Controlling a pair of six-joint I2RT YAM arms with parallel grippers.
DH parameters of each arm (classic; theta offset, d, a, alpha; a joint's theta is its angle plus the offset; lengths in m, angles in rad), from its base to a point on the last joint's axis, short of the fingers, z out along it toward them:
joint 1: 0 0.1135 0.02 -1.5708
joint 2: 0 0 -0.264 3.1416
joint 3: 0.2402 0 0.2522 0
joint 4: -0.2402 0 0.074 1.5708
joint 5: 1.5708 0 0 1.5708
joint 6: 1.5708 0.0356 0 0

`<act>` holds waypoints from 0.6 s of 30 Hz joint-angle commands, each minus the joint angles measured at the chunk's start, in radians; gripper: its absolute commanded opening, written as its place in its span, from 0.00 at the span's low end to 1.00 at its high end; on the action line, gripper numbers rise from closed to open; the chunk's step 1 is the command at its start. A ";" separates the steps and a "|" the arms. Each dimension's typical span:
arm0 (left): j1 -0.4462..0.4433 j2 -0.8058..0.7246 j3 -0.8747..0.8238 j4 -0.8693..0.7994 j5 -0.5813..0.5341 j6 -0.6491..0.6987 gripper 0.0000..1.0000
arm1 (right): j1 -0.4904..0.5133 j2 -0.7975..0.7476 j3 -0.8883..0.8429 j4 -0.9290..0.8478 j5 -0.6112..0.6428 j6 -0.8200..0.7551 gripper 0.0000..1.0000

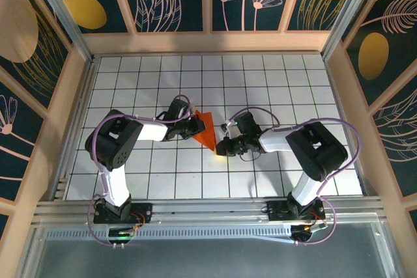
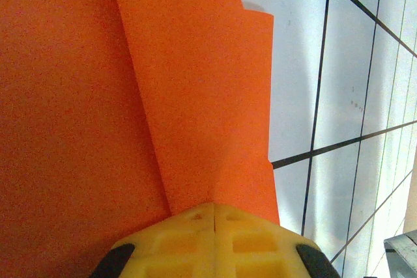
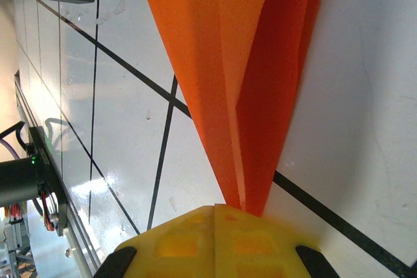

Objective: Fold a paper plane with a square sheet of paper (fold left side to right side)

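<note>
Paper sheet (image 1: 206, 131): thin matte orange, creased pointed wedge.

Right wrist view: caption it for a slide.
Shut right gripper at the pointed tip of the folded orange paper on the gridded table.

The top external camera sits high above and behind the arm bases. It looks steeply down from far enough to take in the whole gridded desk (image 1: 260, 76) and both arms. The left wrist camera rides right behind the left hand (image 2: 214, 208), very near the desk, facing the folded orange paper (image 2: 195, 96). The right wrist camera, behind the right hand (image 3: 215, 208), faces that paper from the opposite end. All three views share the paper and the grid lines around it.
</note>
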 commanded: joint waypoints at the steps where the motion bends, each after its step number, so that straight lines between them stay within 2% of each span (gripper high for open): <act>1: 0.001 0.045 -0.017 -0.084 -0.079 0.020 0.00 | 0.012 0.019 -0.014 0.010 -0.002 0.003 0.00; 12: 0.002 0.042 -0.018 -0.084 -0.085 0.021 0.00 | 0.011 0.004 -0.094 0.006 -0.004 0.018 0.00; 18: 0.001 0.041 -0.018 -0.083 -0.085 0.021 0.00 | 0.009 -0.098 -0.118 -0.044 -0.018 0.012 0.00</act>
